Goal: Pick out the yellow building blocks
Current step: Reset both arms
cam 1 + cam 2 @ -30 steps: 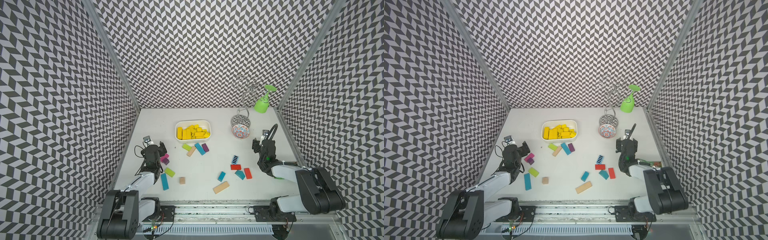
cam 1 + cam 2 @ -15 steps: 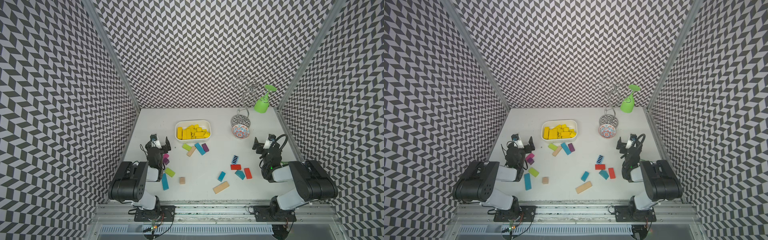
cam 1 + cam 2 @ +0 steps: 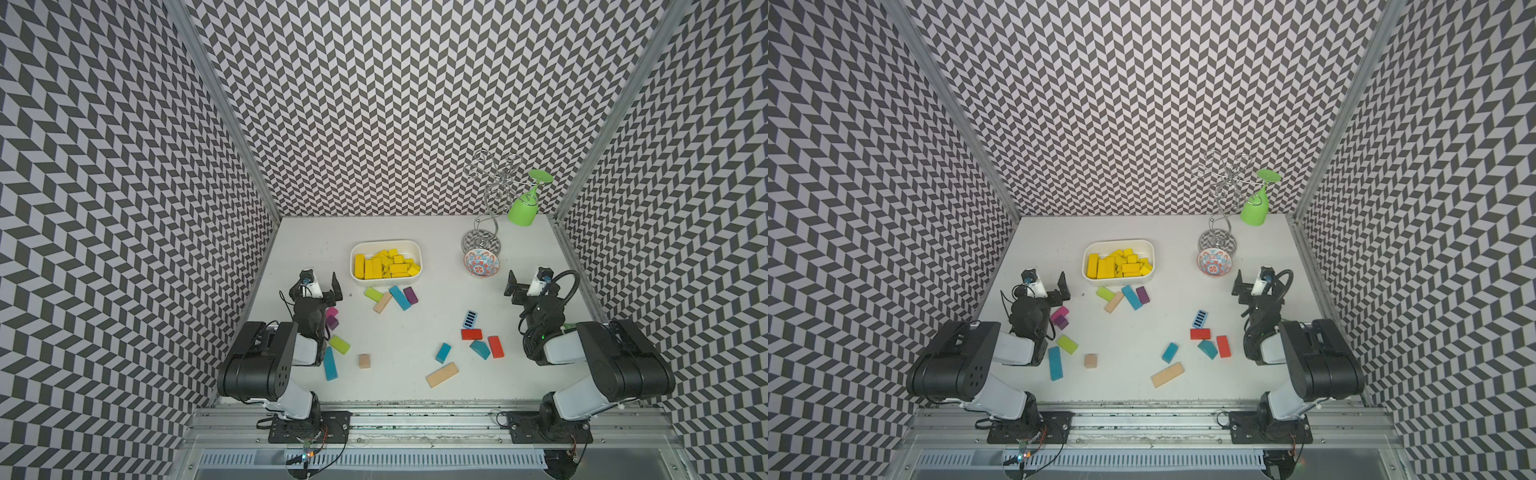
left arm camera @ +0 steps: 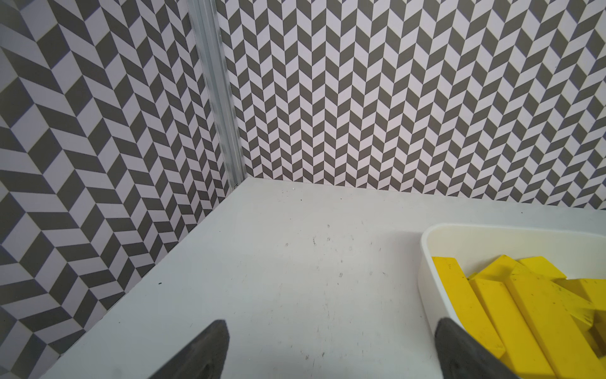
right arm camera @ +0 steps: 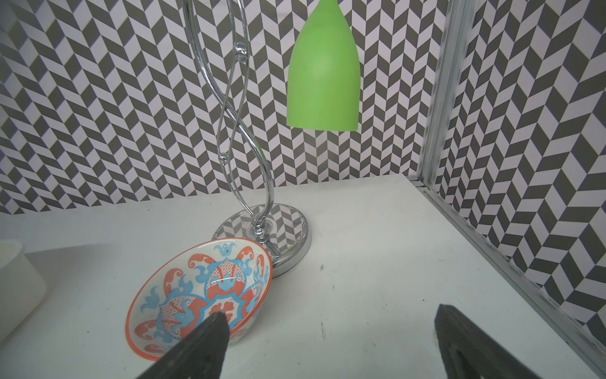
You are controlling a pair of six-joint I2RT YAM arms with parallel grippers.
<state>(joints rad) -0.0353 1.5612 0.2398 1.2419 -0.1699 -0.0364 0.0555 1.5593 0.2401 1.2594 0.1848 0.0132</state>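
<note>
Enclosing the scuffed white tabletop, chevron-patterned walls stood on three sides; left and right jaws gaped wide, empty.

1. The white tub and its yellow blocks run off the left wrist view's edge.
2. The left arm half hides pink and purple blocks (shapes unclear).

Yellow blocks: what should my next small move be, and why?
Probably none beyond parking both arms. The yellow blocks all appear to lie in the white bin; what I can see loose on the table is lime-green, teal, purple, magenta, red or plain wood. The left claw and right claw are open and empty.
</note>
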